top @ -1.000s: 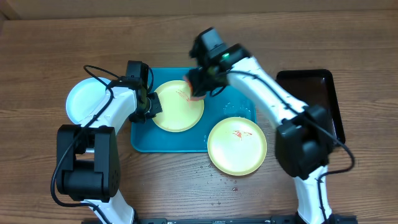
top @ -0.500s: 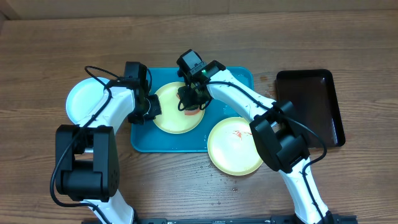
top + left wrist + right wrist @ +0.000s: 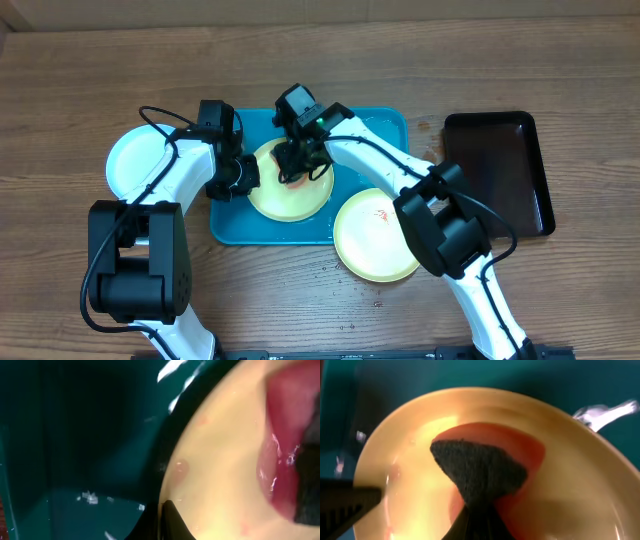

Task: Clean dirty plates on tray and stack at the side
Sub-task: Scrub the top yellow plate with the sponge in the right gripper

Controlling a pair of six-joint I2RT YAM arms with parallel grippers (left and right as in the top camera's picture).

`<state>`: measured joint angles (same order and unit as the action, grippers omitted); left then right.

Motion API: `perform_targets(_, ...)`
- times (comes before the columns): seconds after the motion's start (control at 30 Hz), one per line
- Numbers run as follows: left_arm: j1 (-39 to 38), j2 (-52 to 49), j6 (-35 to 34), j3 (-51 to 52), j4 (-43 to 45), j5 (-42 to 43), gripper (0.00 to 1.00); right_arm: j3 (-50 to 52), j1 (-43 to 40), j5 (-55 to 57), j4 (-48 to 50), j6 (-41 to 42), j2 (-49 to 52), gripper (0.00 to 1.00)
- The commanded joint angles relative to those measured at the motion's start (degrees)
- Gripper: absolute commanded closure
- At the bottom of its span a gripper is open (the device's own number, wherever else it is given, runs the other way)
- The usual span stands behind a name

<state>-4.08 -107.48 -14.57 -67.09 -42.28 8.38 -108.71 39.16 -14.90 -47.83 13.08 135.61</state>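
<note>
Starting nearest the robot's base: bare wood table, then the second yellow plate at front right, its far half lapping over the front rim of the tray and the rest over the table. It has a small red smear near its middle. The tray is the big turquoise one, mid-table, with wet glints on its floor. The yellow plate lies flat inside the tray, left of centre, close to the second one; I can't tell if the rims touch. The left gripper sits at that plate's left rim. In the left wrist view the fingertips meet right on the rim edge, so the jaws read as pinching the rim, though the underside is hidden. The right gripper reaches in from the far side and points down onto the plate's far half, jaws pinching a sponge: dark scrub side toward the camera, red body pressed on the plate surface. In the right wrist view the sponge is about mid-plate with a water film around it, and the left arm's black finger shows at the plate's left edge. The plate surface is shiny and wet, with a few faint pink dots in the left wrist view. Further out on the left, the white plate is on the table near the tray's left rim, off the tray, partly covered by the left arm. At far right the black tray, narrow, sits on the table, well apart from the plates.
</note>
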Motion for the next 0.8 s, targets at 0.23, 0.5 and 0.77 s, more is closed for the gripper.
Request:
perform_targets(0.23,-0.4,-0.5,1.7,0.5,-0.1,2.6,0.96,-2.5,-0.7,11.5,-8.3,2.1,1.8,0.96)
perform_targets(0.5,-0.4,-0.5,1.9,0.5,-0.5,2.6,0.96,-3.8,-1.0,13.7,-2.6,3.9,1.9,0.96)
perform_targets(0.77,-0.4,-0.5,1.9,0.5,-0.5,2.6,0.96,-3.8,1.1,-3.8,0.9,2.8,2.8,0.96)
